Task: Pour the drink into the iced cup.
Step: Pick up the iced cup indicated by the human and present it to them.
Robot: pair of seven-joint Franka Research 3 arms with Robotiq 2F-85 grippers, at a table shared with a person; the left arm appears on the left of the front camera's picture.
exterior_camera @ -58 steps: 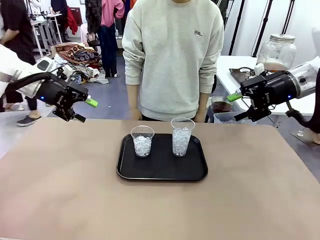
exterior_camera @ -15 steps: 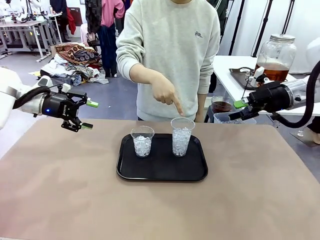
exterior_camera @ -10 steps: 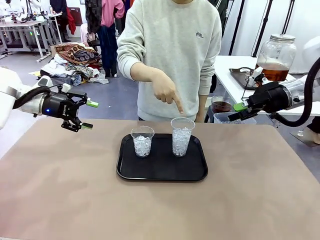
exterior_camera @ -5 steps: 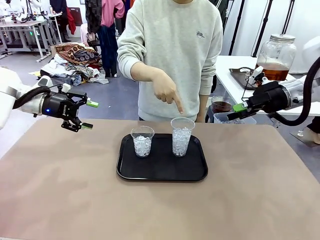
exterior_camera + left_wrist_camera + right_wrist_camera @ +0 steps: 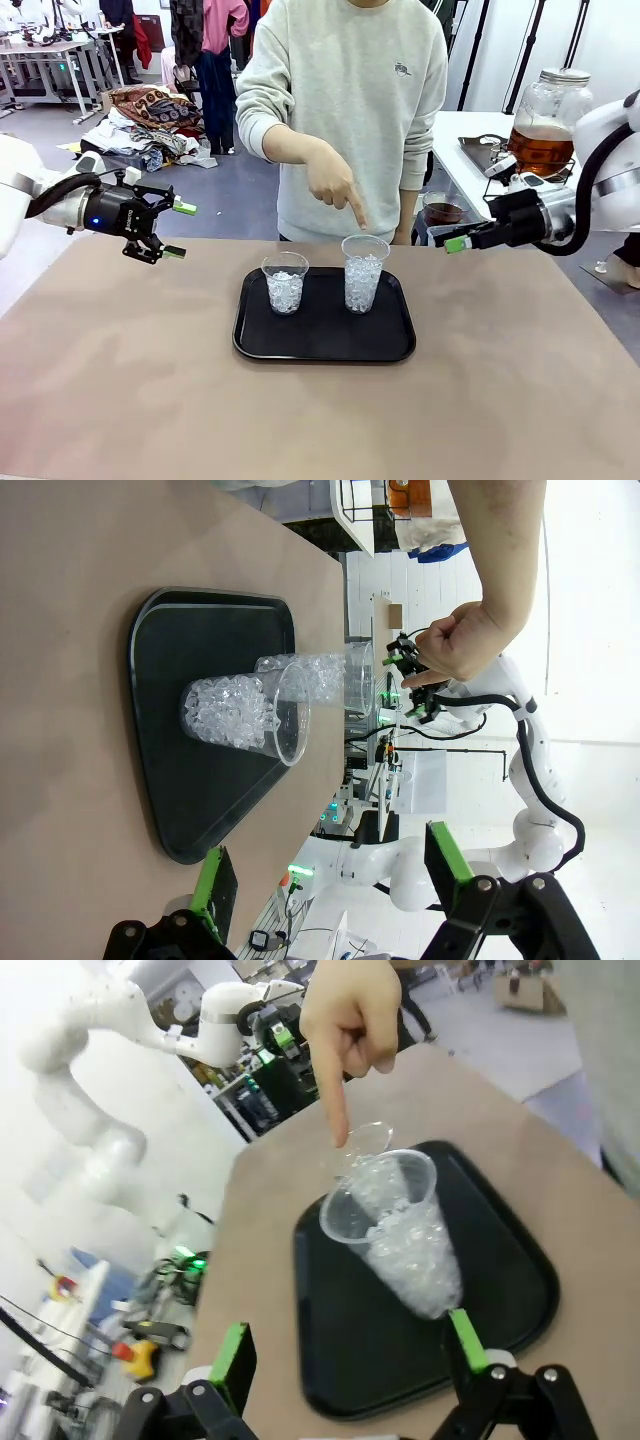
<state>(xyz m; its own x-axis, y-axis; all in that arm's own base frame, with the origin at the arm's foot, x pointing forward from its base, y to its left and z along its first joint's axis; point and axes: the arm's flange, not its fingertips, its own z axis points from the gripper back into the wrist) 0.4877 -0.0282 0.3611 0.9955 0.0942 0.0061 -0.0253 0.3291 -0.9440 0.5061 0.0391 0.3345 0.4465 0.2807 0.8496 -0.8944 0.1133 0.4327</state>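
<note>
Two clear plastic cups of ice stand on a black tray: a shorter cup on the left and a taller cup on the right. A person's hand points down at the taller cup. The drink, amber-brown, fills the lower half of a glass jar on a side table at the far right. My right gripper hovers open to the right of the tray, facing the taller cup. My left gripper hangs open, well left of the tray. Both wrist views show the fingers spread with nothing between them.
A small bowl of dark liquid sits behind my right gripper. The brown table has free room in front of and beside the tray. The person stands at the far edge. Clothes and other tables lie in the background.
My right gripper has moved left and down, from beside the jar toward the tray's right side. The person's hand keeps pointing at the taller cup. My left arm has turned a little and is now still.
</note>
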